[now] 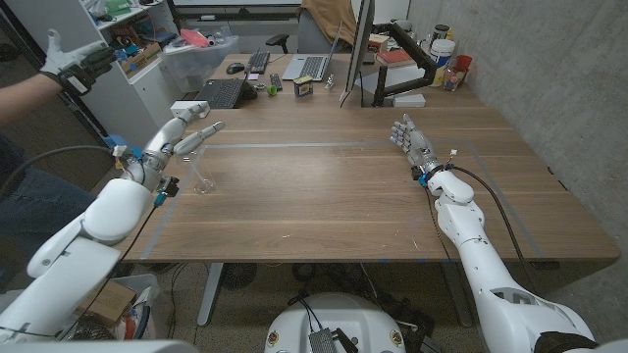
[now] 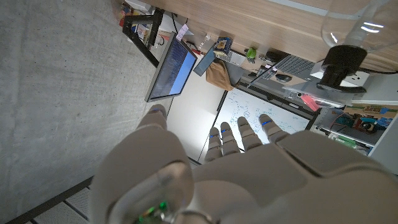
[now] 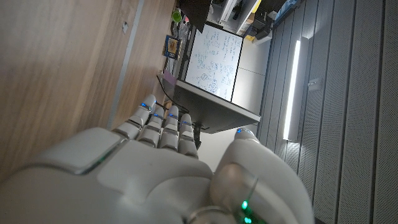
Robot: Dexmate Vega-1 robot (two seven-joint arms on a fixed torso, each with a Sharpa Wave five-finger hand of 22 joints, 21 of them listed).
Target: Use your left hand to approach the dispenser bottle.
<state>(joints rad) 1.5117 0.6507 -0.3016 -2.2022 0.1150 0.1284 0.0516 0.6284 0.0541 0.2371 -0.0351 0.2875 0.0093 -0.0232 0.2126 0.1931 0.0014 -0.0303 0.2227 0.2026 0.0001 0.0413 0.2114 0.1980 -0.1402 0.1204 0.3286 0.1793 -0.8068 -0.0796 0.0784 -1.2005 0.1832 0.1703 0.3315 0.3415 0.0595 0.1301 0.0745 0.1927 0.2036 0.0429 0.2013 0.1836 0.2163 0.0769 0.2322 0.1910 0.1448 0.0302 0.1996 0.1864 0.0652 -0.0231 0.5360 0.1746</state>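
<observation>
Closest in, white left arm entering from the near left, ending in the left hand (image 1: 182, 135) raised above the surface (image 1: 324, 206), fingers (image 1: 206, 129) stretched out straight toward the far right, spread a little, holding nothing. Just beyond and below those fingertips, the dispenser bottle (image 1: 202, 177), upright on the left part of the surface, near the left edge and apart from the hand. Seen from the left wrist, the same bottle (image 2: 364, 22) as a clear rounded body with a black pump head (image 2: 343, 62), off to one side of the left hand's line of reach rather than dead ahead. Over on the right, well apart from the bottle, the right hand (image 1: 412, 143) held level with fingers forward and loosely apart, empty. Far back, a keyboard (image 1: 224, 93) and a monitor (image 1: 355, 49); at the far left, a person's gloved hand (image 1: 74, 61) held up. Judging by the see-through wall, probably light, stiff and smooth, so likely slippery and easy to tip with a sideways knock; contents impossible to tell. Best taken around the widest part of the body, thumb opposite the other fingers, low enough to stay steady, leaving the pump head untouched. Approach not yet complete: a small turn toward the bottle and a slow descent looks sensible.
</observation>
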